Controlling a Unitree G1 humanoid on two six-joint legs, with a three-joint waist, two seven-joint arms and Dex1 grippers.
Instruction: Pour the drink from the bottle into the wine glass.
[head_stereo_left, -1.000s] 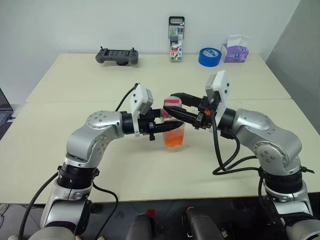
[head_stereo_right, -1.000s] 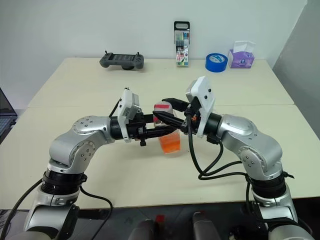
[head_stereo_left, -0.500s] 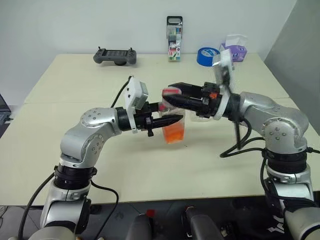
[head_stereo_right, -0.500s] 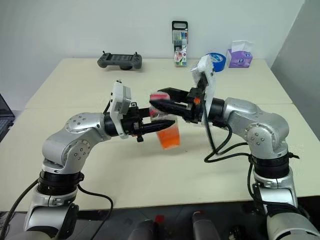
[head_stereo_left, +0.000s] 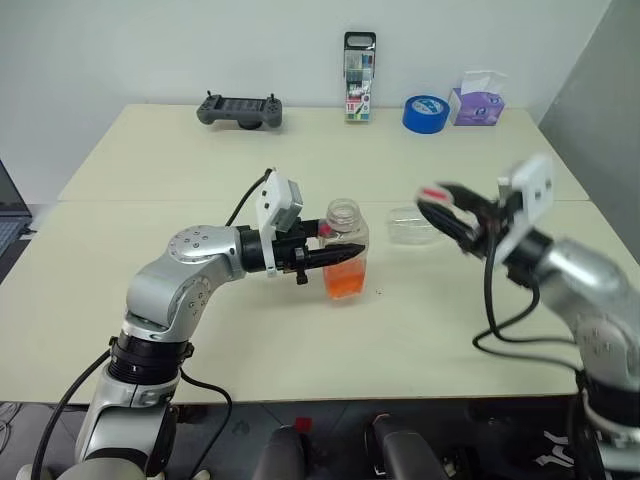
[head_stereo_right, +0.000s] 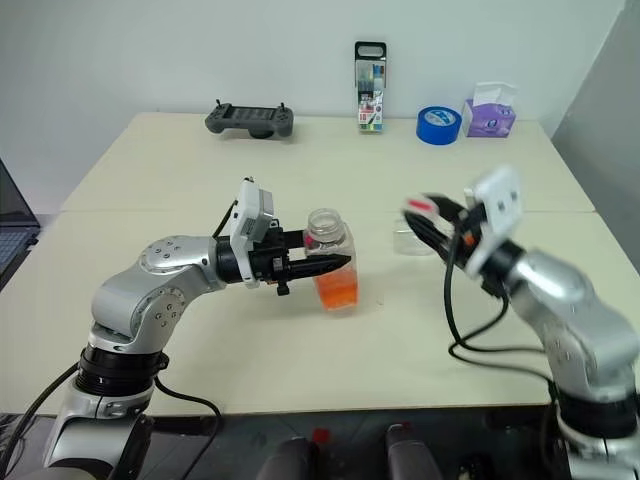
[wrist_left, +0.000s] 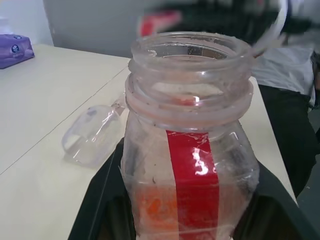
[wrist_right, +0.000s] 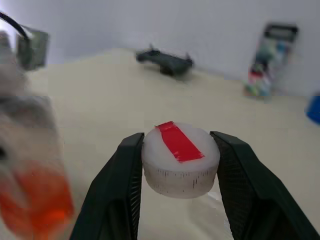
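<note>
Bottle (head_stereo_left: 345, 255) uncapped in left hand (head_stereo_left: 345, 253), cap (wrist_right: 180, 157) in right hand (wrist_right: 180, 165)

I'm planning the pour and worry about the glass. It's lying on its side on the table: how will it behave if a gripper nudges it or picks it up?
The wine glass lies tipped over beyond the bottle, so its rounded bowl would probably roll if nudged. It looks thin and clear, so likely light, slippery and breakable; a pinch should be gentle.

Glossy clear plastic bottle (wrist_left: 190, 165); matt cream table (head_stereo_left: 200, 150); smooth white ridged cap (wrist_right: 180, 159)
</note>
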